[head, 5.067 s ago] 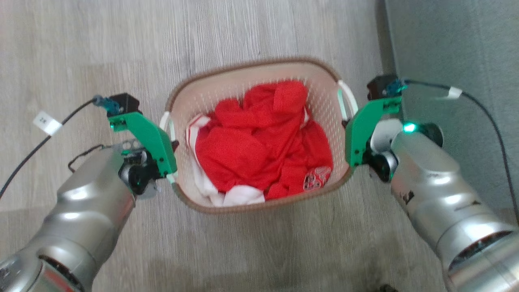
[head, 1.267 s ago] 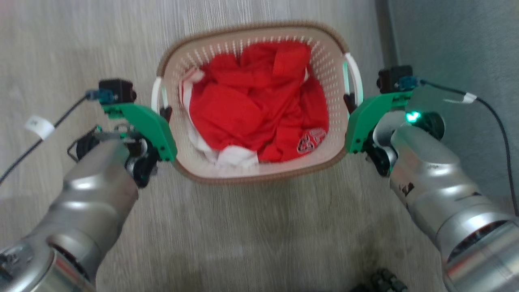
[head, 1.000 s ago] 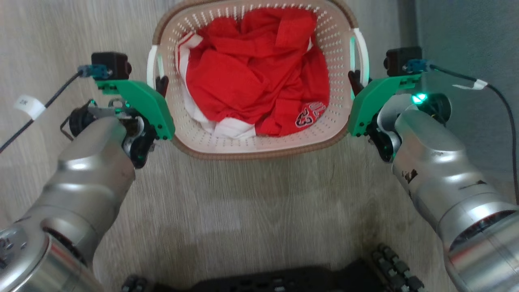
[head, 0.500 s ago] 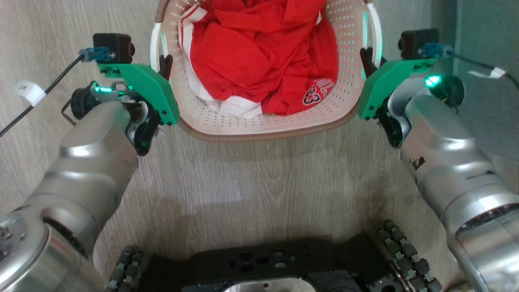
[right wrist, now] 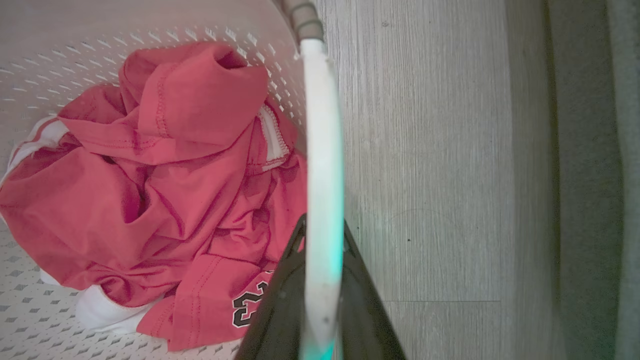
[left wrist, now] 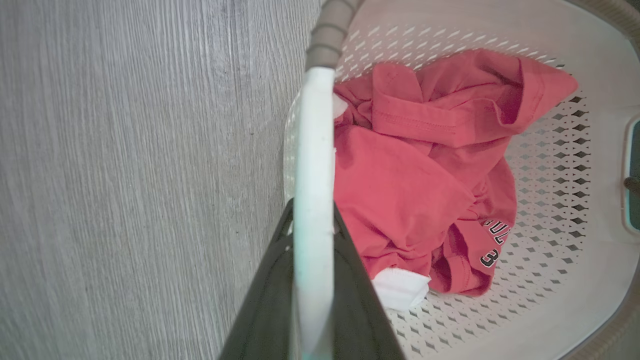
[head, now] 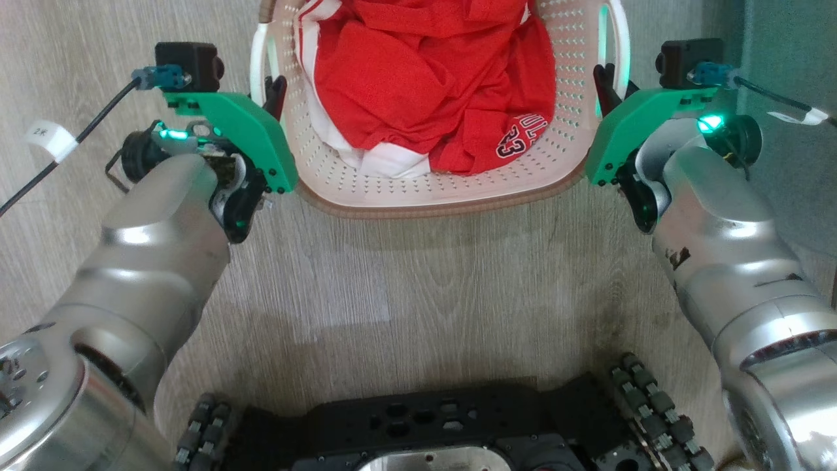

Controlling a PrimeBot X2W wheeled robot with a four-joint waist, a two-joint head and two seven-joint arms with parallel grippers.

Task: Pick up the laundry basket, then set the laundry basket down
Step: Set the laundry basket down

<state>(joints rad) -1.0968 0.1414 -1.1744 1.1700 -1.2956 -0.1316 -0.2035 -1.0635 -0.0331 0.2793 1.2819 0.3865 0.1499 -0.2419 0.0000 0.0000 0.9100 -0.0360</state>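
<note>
The cream laundry basket (head: 444, 191), with perforated walls and a brown rim, stands on the floor between my two arms at the top of the head view. Red and white clothes (head: 431, 78) fill it. My left gripper (head: 273, 91) is shut on the basket's white left handle (head: 257, 59). In the left wrist view the dark fingers (left wrist: 270, 300) clamp that handle (left wrist: 314, 165) on both sides. My right gripper (head: 605, 82) is shut on the right handle (head: 621, 39). The right wrist view shows the handle (right wrist: 324, 165) running up between its fingers (right wrist: 362, 310). The basket's far end is cut off by the frame.
Pale wood-grain floor (head: 418, 275) lies below, with the basket's shadow on it. My dark wheeled base (head: 418, 425) sits at the bottom edge. A grey-green wall or cabinet (head: 791, 52) stands close on the right. A tagged cable (head: 46, 139) trails off the left wrist.
The head camera has moved, so my base has come into sight and the basket sits higher in the picture. Both grippers stay shut on the handles, with the basket lowered.
</note>
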